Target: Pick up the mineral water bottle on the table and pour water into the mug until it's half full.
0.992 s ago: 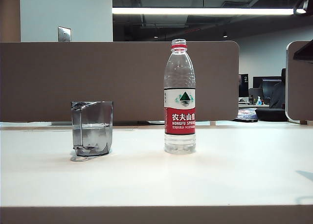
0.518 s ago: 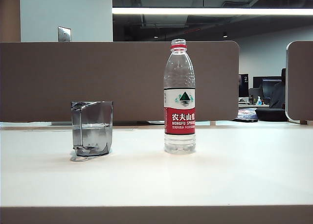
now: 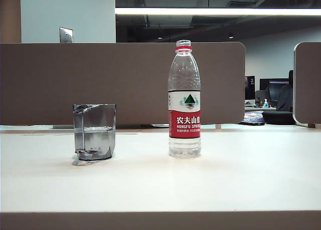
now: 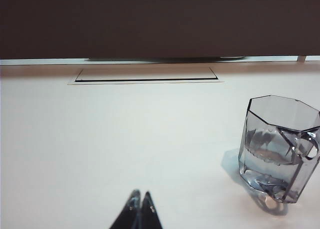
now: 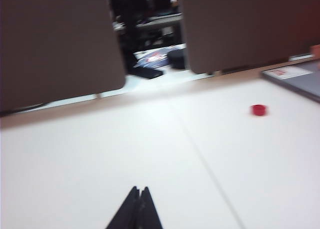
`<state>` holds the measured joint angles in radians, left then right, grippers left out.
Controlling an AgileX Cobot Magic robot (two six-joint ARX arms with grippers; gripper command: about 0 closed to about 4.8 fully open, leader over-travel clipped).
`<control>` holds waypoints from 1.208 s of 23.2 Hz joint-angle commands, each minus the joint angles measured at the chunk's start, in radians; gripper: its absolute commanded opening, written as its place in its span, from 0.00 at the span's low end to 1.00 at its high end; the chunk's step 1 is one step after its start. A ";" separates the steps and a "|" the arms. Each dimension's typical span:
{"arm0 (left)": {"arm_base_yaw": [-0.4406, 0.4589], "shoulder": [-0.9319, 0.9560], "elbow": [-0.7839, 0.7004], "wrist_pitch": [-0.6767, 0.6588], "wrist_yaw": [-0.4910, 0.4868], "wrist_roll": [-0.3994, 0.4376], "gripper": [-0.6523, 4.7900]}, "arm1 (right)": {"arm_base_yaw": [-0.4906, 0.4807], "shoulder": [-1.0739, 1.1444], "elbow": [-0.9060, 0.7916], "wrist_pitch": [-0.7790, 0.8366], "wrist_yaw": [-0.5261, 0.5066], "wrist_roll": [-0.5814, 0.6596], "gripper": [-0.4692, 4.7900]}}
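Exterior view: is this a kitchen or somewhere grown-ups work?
Most likely an open office. Brown desk dividers stand behind the white table, and computer monitors and a chair show farther back. Neither gripper is in this view.

The left gripper is showing two black, tapered fingertips pressed together; the right gripper is showing an identical black, pointed pair, likewise closed.

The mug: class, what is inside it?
The mug holds clear water, its surface about halfway up the smoky walls. Nothing else shows inside, though the tinted facets blur the bottom. Both grippers, left and right, are shut, apart from it.
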<state>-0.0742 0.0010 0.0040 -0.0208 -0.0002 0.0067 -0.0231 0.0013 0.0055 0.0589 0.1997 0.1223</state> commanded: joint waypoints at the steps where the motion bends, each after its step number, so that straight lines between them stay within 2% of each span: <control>1: 0.001 0.000 0.003 0.006 0.004 0.000 0.11 | 0.002 -0.002 -0.005 -0.011 -0.116 -0.037 0.08; 3: 0.001 0.000 0.003 0.006 0.004 0.000 0.11 | 0.002 -0.002 -0.005 0.009 -0.192 -0.080 0.08; 6: 0.001 0.000 0.003 0.006 0.004 0.000 0.11 | 0.002 -0.002 -0.005 0.026 -0.232 -0.098 0.08; 28: 0.001 0.000 0.003 0.006 0.004 0.000 0.11 | 0.004 -0.002 -0.005 0.019 -0.221 -0.097 0.08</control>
<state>-0.0742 0.0010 0.0040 -0.0208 -0.0002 0.0067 -0.0196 0.0010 0.0055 0.0616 -0.0265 0.0284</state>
